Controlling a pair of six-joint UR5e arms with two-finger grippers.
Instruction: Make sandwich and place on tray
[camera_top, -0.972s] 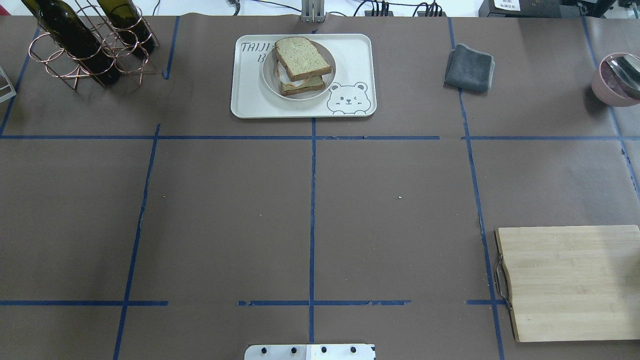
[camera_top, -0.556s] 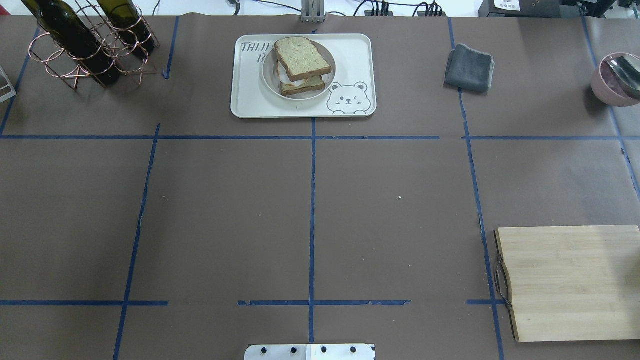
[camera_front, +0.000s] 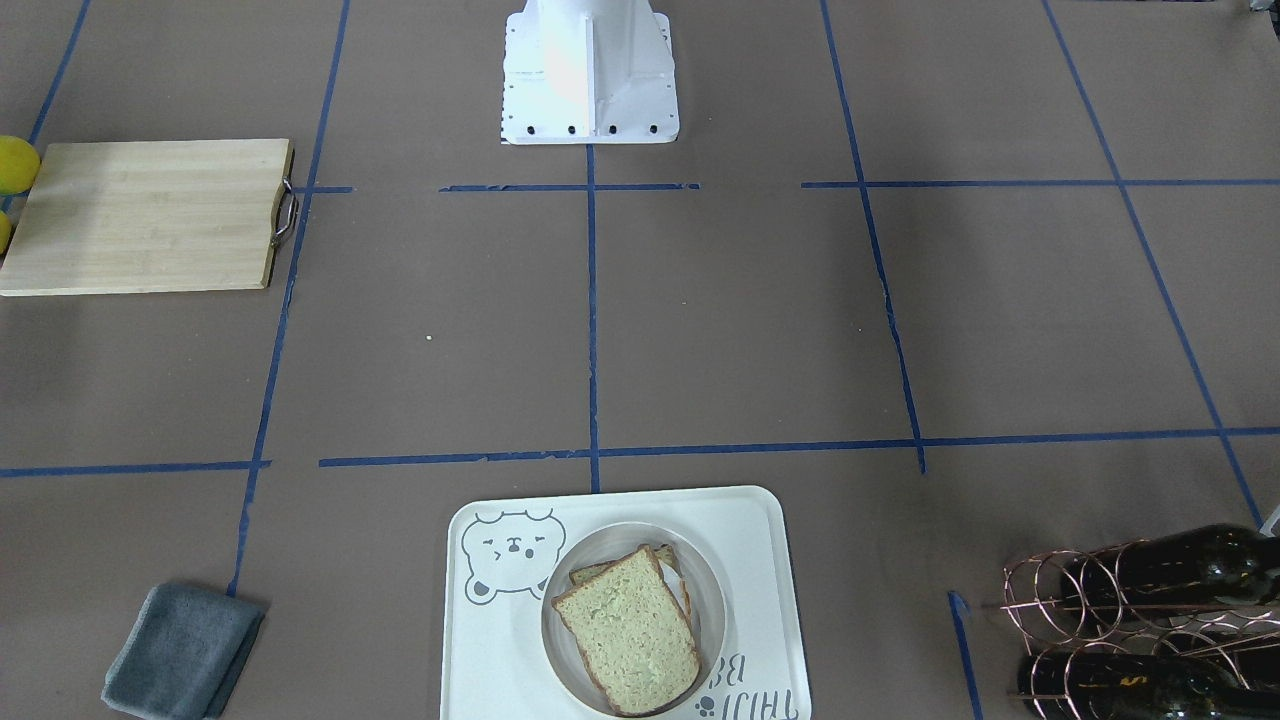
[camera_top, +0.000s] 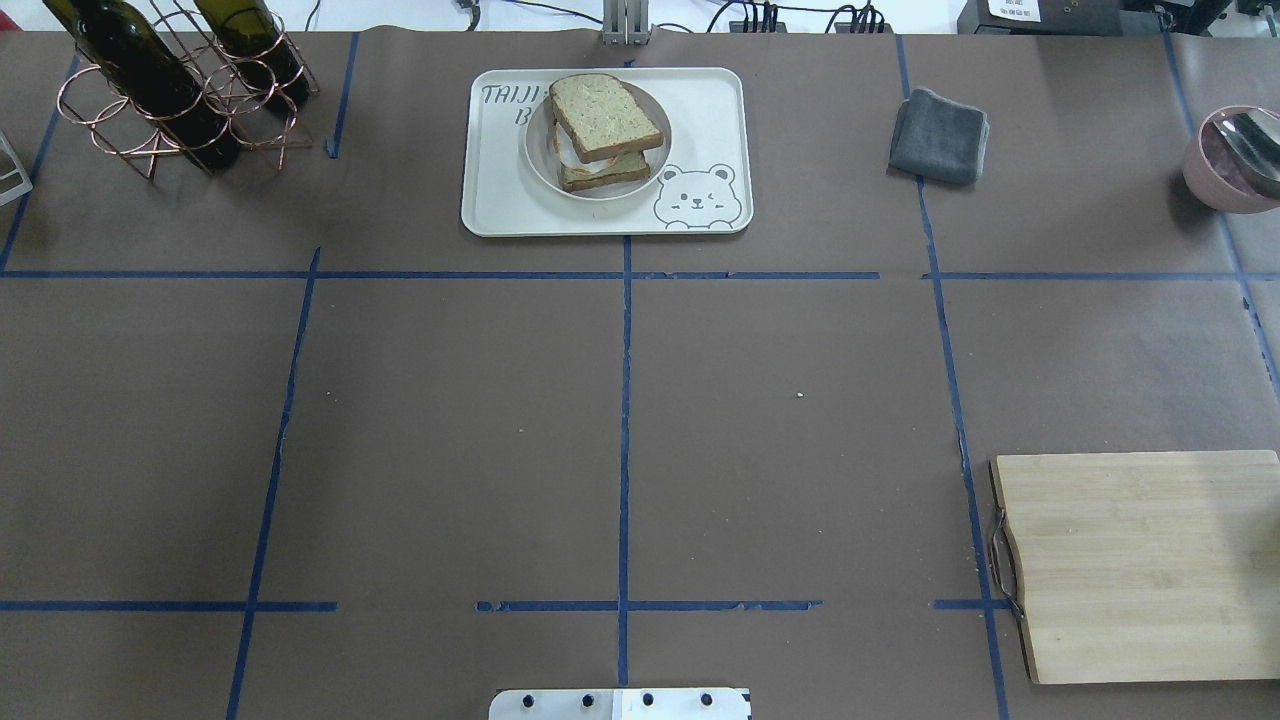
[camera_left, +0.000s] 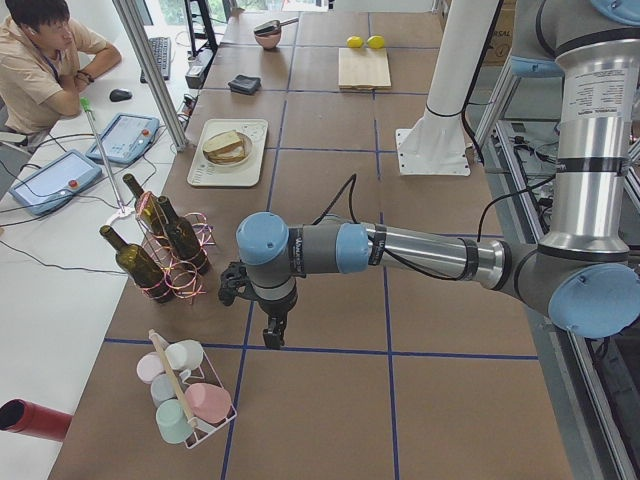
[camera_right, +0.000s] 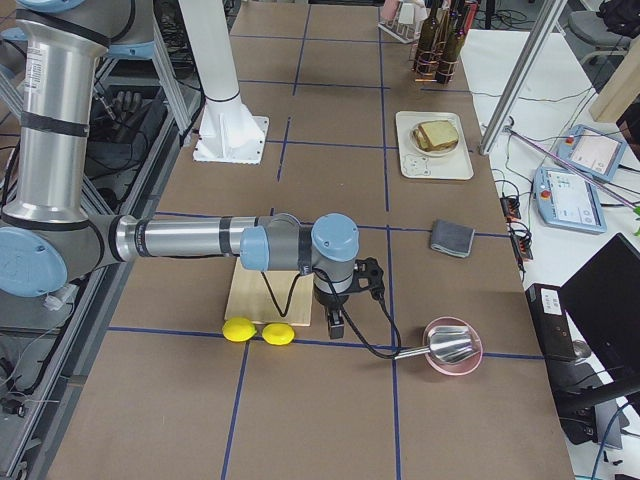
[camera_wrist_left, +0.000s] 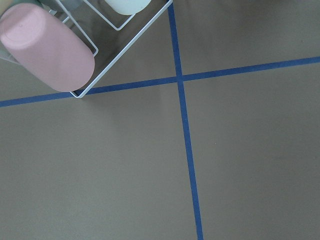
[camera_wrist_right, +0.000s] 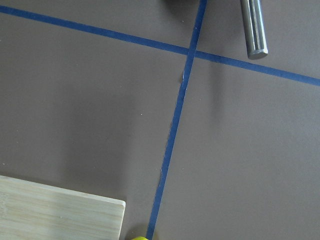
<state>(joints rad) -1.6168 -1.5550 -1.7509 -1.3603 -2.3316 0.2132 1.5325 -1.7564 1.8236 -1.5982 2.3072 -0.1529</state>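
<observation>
My left gripper (camera_left: 271, 340) hangs fingers-down over a tape crossing at the table's left end, next to a white wire rack of pastel cups (camera_left: 186, 396). It shows only in the side camera, so I cannot tell whether its jaws are parted or closed. The wrist camera shows only brown paper, blue tape and part of the rack with its cups.

The right gripper (camera_right: 336, 330) is the same story at the other end. It points down between the bamboo cutting board (camera_right: 268, 298) and a pink bowl with a metal scoop (camera_right: 452, 347), with two lemons (camera_right: 258, 331) just beside the board. I cannot read its jaws either. Nothing appears to hang from either tool, though that is a guess from small pictures.

The sandwich (camera_top: 603, 130) sits on a small round white plate (camera_top: 664, 150), and the plate rests inside the white bear tray (camera_top: 705, 100) at the far middle of the table. The top slice is skewed over the lower one, and a pale sliver of filling shows at the edge. I take it the plate is there so the stack travels as one piece.

Both arms are well apart from the tray, I suppose parked wide to leave the cameras a clear view. I judge the task finished. The grey folded cloth (camera_top: 938, 136) and the copper rack of wine bottles (camera_top: 170, 90) sit either side of the tray, clear of it.
</observation>
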